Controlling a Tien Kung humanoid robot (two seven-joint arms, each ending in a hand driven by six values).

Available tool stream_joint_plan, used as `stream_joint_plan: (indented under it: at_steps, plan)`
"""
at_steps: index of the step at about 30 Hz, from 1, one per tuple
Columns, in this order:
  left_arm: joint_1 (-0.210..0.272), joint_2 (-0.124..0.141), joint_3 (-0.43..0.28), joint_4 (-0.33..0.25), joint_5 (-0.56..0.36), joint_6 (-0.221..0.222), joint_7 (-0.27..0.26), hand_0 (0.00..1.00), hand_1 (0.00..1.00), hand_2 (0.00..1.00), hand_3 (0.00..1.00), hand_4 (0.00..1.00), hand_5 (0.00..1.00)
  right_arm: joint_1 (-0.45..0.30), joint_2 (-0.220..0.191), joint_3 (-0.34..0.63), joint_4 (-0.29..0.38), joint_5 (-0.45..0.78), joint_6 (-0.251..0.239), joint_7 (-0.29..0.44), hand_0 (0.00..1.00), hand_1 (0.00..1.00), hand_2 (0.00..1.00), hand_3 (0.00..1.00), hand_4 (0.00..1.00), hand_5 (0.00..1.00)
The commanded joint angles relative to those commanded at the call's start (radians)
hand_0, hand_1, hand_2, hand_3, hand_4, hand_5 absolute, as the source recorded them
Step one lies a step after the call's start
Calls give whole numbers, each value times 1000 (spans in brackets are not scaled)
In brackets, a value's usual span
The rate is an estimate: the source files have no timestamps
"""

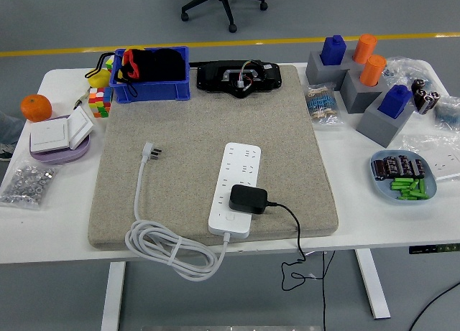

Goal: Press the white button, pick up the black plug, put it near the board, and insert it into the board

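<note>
1. You have neither robot hand in the head view, so you cannot tell how their fingers stand.
2. Your black plug (248,199) is a rounded, matte block sitting on the white power strip (236,189), near its front end, with its thin black cable (297,239) trailing off the table's near edge.
3. The strip is smooth plastic, long and rectangular; its white button (229,218) sits just in front of the plug. No writing on it is legible to you.
4. The strip's thick white cord (169,250) coils at the front left, ending in a white three-pin plug (152,152).
5. All this lies on a coarse beige mat (194,123) on the white table (57,230).
</note>
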Motion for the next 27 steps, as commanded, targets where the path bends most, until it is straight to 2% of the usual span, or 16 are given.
stream_joint_plan:
  at_steps: [3,4,13,18,24,27]
  plan:
    - [-9,1,5,0,-2,1,1,706,698,670,711,726,286,-12,13,32,6,5,-3,0,921,854,814,826,998,604]
    - [-13,1,6,0,-3,1,3,706,697,670,711,726,287,-16,16,39,9,6,-3,-4,921,856,819,828,998,744]
    - [-50,6,9,0,7,3,29,704,698,670,711,725,285,-47,33,88,64,13,-3,-10,917,859,820,821,998,762]
    - [-73,3,-5,0,24,3,47,707,698,670,711,724,286,-46,32,118,74,20,-3,-11,916,859,818,822,998,775]
    - [-82,-1,-4,0,27,3,50,707,698,670,710,723,286,-42,32,127,81,22,-4,-18,917,860,826,827,998,799]
    - [-85,-1,-25,0,49,3,58,707,698,670,710,723,286,-39,32,126,80,17,0,-15,917,860,826,827,998,799]
